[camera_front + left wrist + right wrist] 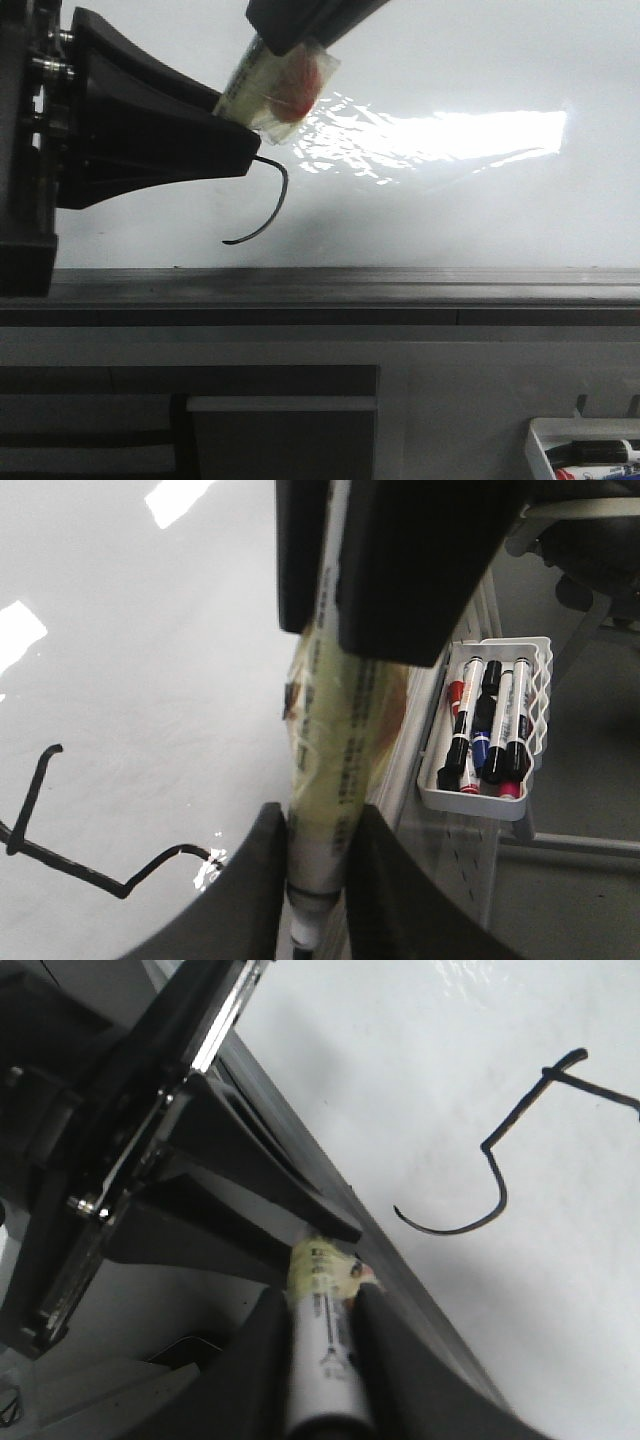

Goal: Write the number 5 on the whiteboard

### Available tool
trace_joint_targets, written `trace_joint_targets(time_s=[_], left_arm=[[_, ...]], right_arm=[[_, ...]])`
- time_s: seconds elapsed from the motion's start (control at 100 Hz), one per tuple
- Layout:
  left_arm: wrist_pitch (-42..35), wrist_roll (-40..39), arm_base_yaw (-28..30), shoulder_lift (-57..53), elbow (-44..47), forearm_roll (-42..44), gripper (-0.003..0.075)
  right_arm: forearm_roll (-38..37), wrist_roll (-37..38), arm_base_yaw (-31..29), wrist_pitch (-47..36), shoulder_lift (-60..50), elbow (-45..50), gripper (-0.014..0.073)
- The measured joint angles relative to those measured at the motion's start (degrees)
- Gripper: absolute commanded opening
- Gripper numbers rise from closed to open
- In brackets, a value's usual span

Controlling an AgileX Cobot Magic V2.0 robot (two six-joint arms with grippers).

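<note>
Looking at the whiteboard (520, 1290), you already had the number 5 (500, 1150) drawn, top stroke and curved tail both there, so the writing looked pretty much finished. Both the left gripper (318, 865) and the right gripper (322, 1335) were clamped on the marker (335, 760), with the digit just beside its tip.

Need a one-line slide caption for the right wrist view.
Right gripper holds a tape-wrapped marker beside a finished black number 5 on the whiteboard.
</note>
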Motion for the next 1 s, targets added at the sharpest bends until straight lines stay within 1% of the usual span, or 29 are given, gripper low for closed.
trace_joint_targets(time_s=[0.01,0.02,0.04,0.05,0.06,0.08,0.12,0.14,0.18,0.25,0.3,0.42,0.49,0.56,0.66,0.73,1.0], left_arm=[[0.00,-0.23,0.00,0.00,0.00,0.00,-0.0020],[0.00,-0.73,0.00,0.00,0.00,0.00,-0.0020],[0.00,-1.58,0.00,0.00,0.00,0.00,-0.0020],[0.00,-1.89,0.00,0.00,0.00,0.00,-0.0020],[0.00,-2.17,0.00,0.00,0.00,-0.10,-0.0020],[0.00,-3.08,0.00,0.00,0.00,-0.11,-0.0020],[0.00,-5.04,0.00,0.00,0.00,-0.54,-0.0020],[0.00,-6.09,0.00,0.00,0.00,-1.02,-0.0020],[0.28,-8.17,-0.10,0.00,0.00,-2.26,-0.0020],[2.70,-10.47,-0.22,-0.29,0.00,-7.34,-0.0020],[5.80,-11.19,-0.22,-0.94,0.00,-13.18,-0.0020],[14.88,-12.05,-0.22,-2.97,-0.15,-32.22,-0.0020],[20.38,-12.26,-0.22,-3.40,-0.82,-39.91,-0.0020],[25.32,-12.58,-0.22,-3.40,-1.84,-44.91,-0.0020],[31.86,-12.83,-0.22,-3.28,-3.21,-49.71,-0.0020],[34.17,-12.86,-0.22,-2.99,-4.10,-51.35,-0.0020],[34.77,-12.95,-0.68,-1.68,-4.54,-53.29,-0.0020]], right_arm=[[-0.11,0.00,0.00,-0.14,0.00,0.00,0.0295],[-0.36,0.00,0.00,-0.55,0.00,0.00,0.0342],[-0.81,0.00,0.00,-1.01,0.10,0.00,0.0386],[-0.98,0.00,0.00,-1.56,0.09,0.00,0.0448],[-1.29,0.00,0.00,-1.85,0.09,0.00,0.0448],[-1.65,0.00,0.00,-2.78,0.09,0.00,0.0512],[-2.78,0.00,-0.10,-4.58,0.09,0.00,0.0556],[-3.28,0.00,-0.24,-5.47,0.09,0.00,0.0563],[-3.93,0.10,-0.90,-6.74,0.09,0.00,0.0556],[-4.54,0.19,-2.64,-8.11,-0.03,0.00,0.0533],[-4.94,0.19,-4.00,-8.25,-0.60,0.00,0.0509],[-5.33,0.45,-6.85,-6.75,-2.56,0.00,0.0468],[-5.46,0.45,-7.44,-5.76,-3.61,0.00,0.0457],[-5.46,0.45,-7.52,-5.26,-4.29,0.00,0.0452],[-5.46,0.45,-7.52,-4.88,-4.42,0.00,0.0453],[-5.46,0.45,-7.52,-4.63,-4.42,0.00,0.0453],[-5.46,0.45,-7.52,-4.25,-4.42,0.00,0.0453]])
